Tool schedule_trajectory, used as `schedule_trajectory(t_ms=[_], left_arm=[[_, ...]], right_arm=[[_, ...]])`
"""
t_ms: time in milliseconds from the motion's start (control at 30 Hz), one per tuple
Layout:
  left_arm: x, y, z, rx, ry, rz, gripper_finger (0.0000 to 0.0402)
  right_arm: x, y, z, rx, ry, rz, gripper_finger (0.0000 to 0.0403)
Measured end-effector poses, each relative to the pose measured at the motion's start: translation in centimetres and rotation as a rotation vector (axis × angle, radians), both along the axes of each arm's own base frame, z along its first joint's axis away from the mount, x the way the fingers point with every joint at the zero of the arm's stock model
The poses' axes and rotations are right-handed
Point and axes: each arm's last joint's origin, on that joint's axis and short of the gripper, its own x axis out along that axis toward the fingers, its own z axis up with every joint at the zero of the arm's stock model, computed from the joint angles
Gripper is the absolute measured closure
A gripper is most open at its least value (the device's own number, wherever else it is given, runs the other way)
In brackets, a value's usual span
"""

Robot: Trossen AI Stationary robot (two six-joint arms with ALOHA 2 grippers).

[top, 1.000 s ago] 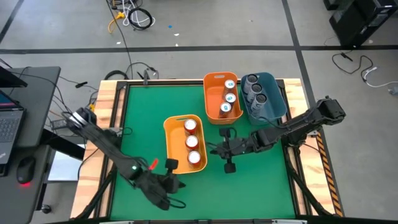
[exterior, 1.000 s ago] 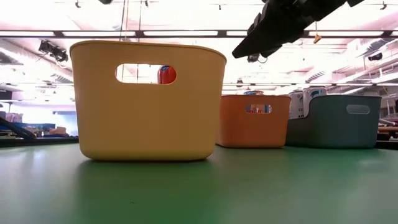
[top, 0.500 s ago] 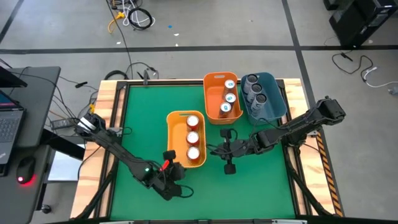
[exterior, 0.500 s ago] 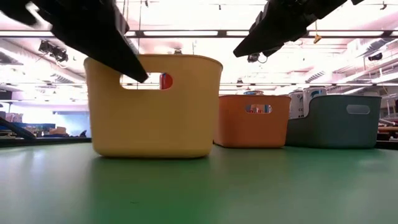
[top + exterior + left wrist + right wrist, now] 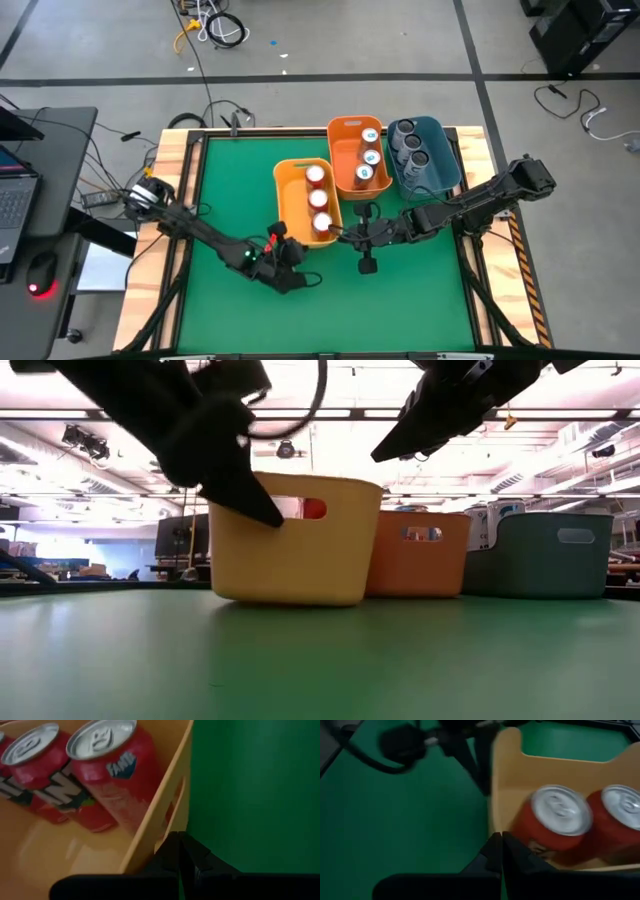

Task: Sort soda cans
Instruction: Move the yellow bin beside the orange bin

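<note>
A yellow bin (image 5: 283, 200) stands on the green table and holds three red soda cans (image 5: 318, 198). Right beside it stands an orange bin (image 5: 340, 150) with white-and-blue cans (image 5: 368, 158), then a blue bin (image 5: 447, 150) with dark cans (image 5: 410, 145). My left gripper (image 5: 296, 248) is shut at the yellow bin's near end. My right gripper (image 5: 345, 236), also shut, stands at the bin's near right corner, just above the rim (image 5: 495, 815) as the low view shows it; I cannot tell whether it touches. My left gripper presses its shut fingertips (image 5: 262, 510) against the outside of the yellow bin's near end wall (image 5: 167, 827), beside the handle slot. The fingers slant down from the table's near left. The bin stands upright with its bottom on the table.
The three bins crowd the far right part of the table. Bare green surface (image 5: 230, 190) lies to the left and along the near edge. Wooden rails (image 5: 172, 170) frame the table. A desk with a laptop (image 5: 15, 190) stands off to the left.
My left gripper has gone down and toward the table's far right, rolling as it went, and has come against the yellow bin's near end. The bin with its red cans has slid toward the far edge and right, up beside the orange bin.
</note>
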Motion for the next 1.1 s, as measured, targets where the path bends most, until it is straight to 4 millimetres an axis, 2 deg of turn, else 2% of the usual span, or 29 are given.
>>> schedule_trajectory(t_ms=[400,600,800,1100], left_arm=[[-0.4,4.3,-2.3,0.075,0.026,0.163,0.0401],[-0.2,6.6,-2.9,0.101,0.031,0.221,0.0401],[0.3,9.9,-3.5,0.093,0.021,0.238,0.0401],[0.8,14.2,-3.5,0.121,0.065,0.254,0.0401]], right_arm=[[-0.1,-0.1,-0.1,-0.020,0.014,-0.017,0.0403],[-0.3,-1.4,-0.7,-0.039,0.082,-0.077,0.0403],[-0.1,-3.7,-0.9,-0.051,0.122,-0.149,0.0403],[-0.1,-8.7,-1.2,-0.129,0.181,-0.245,0.0403]])
